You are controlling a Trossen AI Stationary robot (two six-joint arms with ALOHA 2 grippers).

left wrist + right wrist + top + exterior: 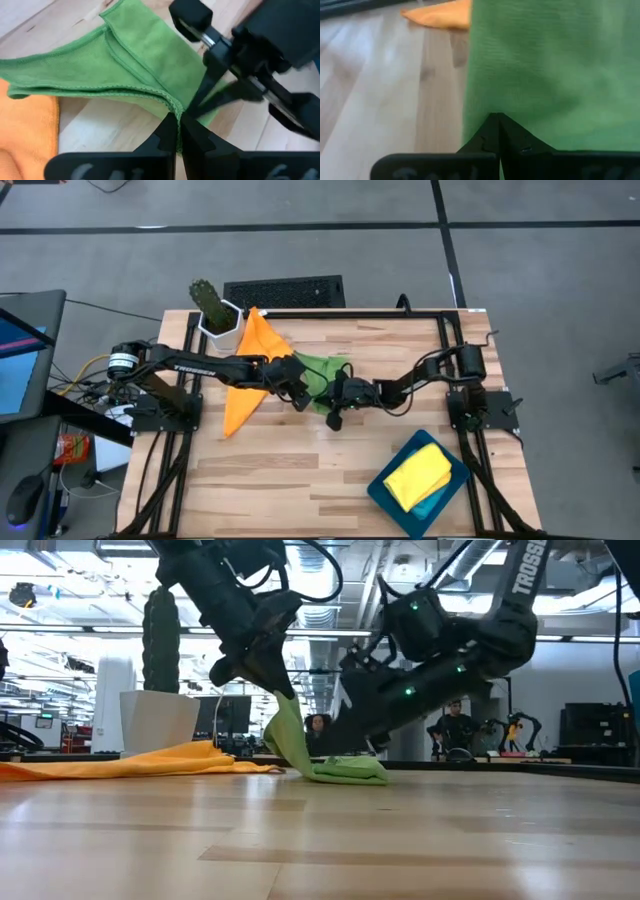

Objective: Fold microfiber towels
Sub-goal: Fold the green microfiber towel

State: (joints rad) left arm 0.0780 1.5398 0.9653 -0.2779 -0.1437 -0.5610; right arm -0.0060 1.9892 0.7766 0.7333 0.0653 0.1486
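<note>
A wooden tabletop (300, 470) is seen from above, with two dark robot arms meeting near its middle over a green microfiber towel (318, 375). The left tool (298, 393) is pinched closed on a hemmed edge of the green towel; its wrist view shows the hem caught between the two closed fingers (167, 135). The right tool (335, 413) is likewise closed on the green towel, with green cloth filling most of its wrist view above the closed fingertips (490, 131). From table height, the left tool (283, 690) lifts one part of the green towel (330, 765) off the wood, while the rest lies bunched on the tabletop, under the right arm.

An orange microfiber towel (250, 365) lies spread flat just beside the green one, toward the left arm's side. A yellow towel (420, 475), folded, rests in a dark teal tray (385, 490) near the tabletop's front right corner. A white pot holding a cactus (212, 305) stands at the back left.
</note>
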